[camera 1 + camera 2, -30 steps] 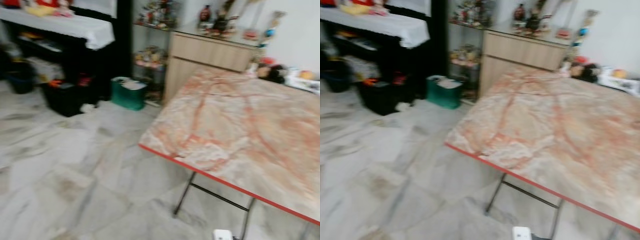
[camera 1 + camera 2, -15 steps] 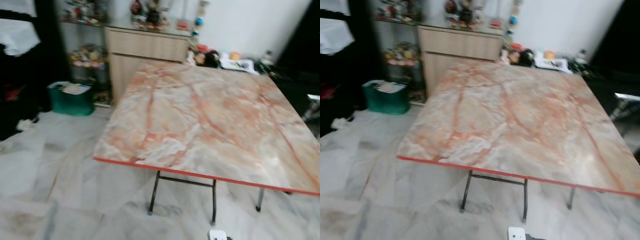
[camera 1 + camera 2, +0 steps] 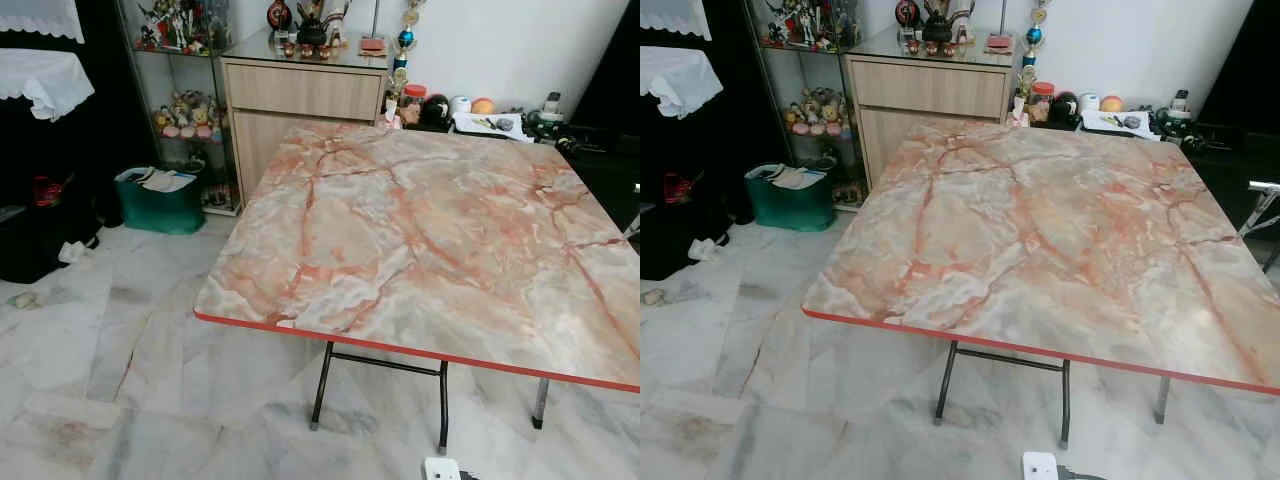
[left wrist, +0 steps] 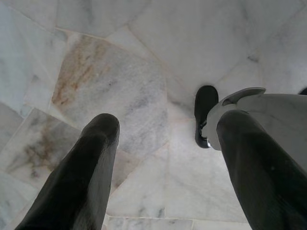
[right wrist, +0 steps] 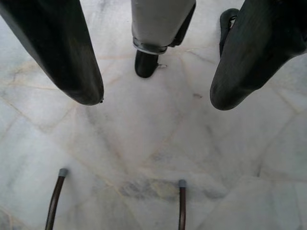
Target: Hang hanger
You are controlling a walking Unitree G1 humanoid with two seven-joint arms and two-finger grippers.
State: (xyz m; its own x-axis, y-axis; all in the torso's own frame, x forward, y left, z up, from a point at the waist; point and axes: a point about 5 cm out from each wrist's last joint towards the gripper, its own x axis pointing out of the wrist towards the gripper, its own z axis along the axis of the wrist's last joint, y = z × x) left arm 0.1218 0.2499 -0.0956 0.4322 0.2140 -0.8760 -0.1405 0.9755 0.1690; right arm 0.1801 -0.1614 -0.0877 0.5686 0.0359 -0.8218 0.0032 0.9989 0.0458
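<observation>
- The table (image 3: 430, 240) is standing directly ahead; the cabinet (image 3: 305, 100) is sitting behind it.
- No hanger is showing on the table.
- The left gripper (image 4: 163, 158) and right gripper (image 5: 156, 96) are hanging over the floor (image 3: 100, 330), jaws wide, holding nothing.
- Risk: walking on could be striking the table edge or legs (image 5: 181, 201).

— What fills the right of the frame?
— A marble-patterned table (image 3: 430, 240) with a red edge.
— And upper left?
— A wooden cabinet (image 3: 305, 105), with a green bin (image 3: 160, 200) on the marble floor (image 3: 100, 340).
</observation>
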